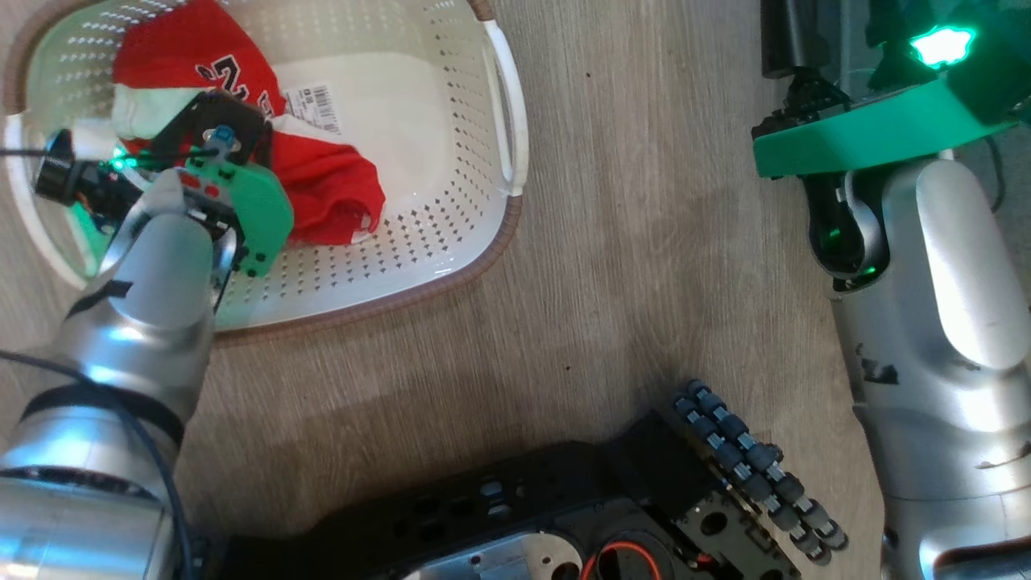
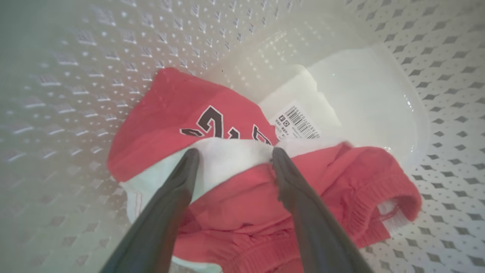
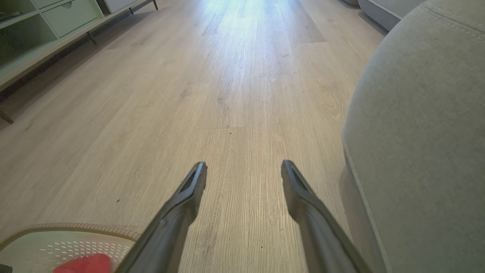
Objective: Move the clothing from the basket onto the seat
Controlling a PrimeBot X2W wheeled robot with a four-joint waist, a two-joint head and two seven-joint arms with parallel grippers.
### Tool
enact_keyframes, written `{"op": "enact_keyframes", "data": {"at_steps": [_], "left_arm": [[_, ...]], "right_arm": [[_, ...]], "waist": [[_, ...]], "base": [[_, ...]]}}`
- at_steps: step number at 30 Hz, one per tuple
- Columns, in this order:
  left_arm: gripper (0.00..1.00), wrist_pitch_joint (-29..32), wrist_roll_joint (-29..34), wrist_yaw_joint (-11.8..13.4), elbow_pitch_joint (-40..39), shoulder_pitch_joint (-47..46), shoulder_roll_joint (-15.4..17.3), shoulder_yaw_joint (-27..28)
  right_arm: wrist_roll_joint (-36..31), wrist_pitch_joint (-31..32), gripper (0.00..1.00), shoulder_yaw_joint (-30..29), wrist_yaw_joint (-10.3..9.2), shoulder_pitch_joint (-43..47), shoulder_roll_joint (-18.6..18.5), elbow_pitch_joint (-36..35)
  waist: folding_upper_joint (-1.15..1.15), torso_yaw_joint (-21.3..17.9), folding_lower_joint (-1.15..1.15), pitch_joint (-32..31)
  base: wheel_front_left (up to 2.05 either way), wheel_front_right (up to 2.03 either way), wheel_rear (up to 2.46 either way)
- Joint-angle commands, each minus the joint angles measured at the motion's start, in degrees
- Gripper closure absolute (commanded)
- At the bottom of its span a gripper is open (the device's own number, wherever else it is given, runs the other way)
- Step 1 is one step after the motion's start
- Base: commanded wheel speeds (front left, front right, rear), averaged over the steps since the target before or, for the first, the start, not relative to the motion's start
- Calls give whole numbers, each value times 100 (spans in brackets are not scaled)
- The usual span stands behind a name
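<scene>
Basket (image 1: 435, 250): at our left, holding the clothing (image 2: 170, 110) in a heap.
Handling: soft, light and floppy, we judge; we would pinch a bunched fold near the white edge.
Left hand (image 2: 233, 153): spread wide at that fold, gripping nothing.
Floor (image 3: 227, 76): smooth pale wood.
Right hand (image 3: 244, 168): fingers spread wide too, empty, over the floor.
Seat (image 3: 424, 132): grey fabric, at our right, beside that hand.

Glossy perforated plastic basket (image 1: 451, 242), soft red cloth clothing (image 2: 235, 197), matt woodgrain floor (image 3: 227, 94), nubby grey fabric seat (image 3: 424, 151)
</scene>
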Motion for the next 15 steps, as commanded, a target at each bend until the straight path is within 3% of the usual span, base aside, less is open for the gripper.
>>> {"op": "enact_keyframes", "data": {"at_steps": [1,10,11,12,13,15], "left_arm": [[0,11,74,52,-1,88,195,27],[0,241,546,144,226,-165,231,-562],[13,253,561,143,238,-183,229,-593],[65,257,558,147,247,-197,225,-608],[100,257,547,141,256,-205,217,-617],[100,239,509,127,271,-208,196,-621]], "right_arm": [[43,-37,0,86,-2,89,69,-178],[156,-37,0,139,-2,61,69,-217],[165,-37,0,145,-2,53,69,-225],[175,-37,0,147,-2,43,69,-230],[183,-37,0,145,-2,34,69,-233],[191,-37,0,134,-2,24,69,-231]], "waist": [[0,-21,0,39],[0,-73,0,190],[0,-80,0,203],[0,-86,0,214],[0,-90,0,218],[0,-91,0,209]], "base": [[0,0,0],[0,0,0],[0,0,0],[0,0,0],[0,0,0],[0,0,0]]}}
